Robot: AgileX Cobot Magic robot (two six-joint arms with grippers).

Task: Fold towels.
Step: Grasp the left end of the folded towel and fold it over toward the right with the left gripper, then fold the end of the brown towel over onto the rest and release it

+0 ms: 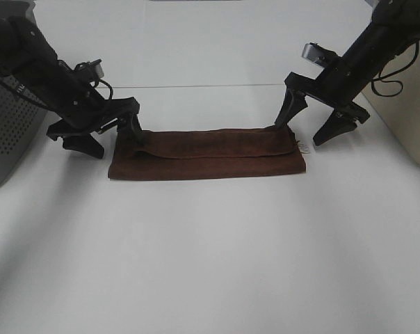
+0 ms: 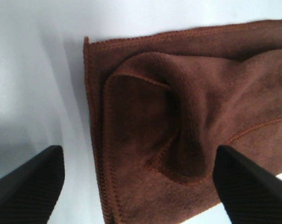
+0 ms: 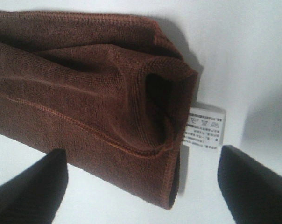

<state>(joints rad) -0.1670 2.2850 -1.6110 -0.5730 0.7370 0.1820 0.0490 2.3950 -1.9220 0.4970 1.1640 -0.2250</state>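
In the exterior high view, the dark brown square microfibre towel (image 1: 206,154) lies folded into a long band on the white worktop (image 1: 210,264). The left fingers (image 1: 85,144) stand spread at its left end and the right fingers (image 1: 288,115) spread at its right end. One tip of each seems to touch the cloth.

In the left wrist view, a rumpled corner of the towel (image 2: 178,93) lies loose between the spread fingers (image 2: 29,186).

In the right wrist view, the towel's end and its small white tag (image 3: 205,127) lie between the parted fingers (image 3: 253,186), unpinched.
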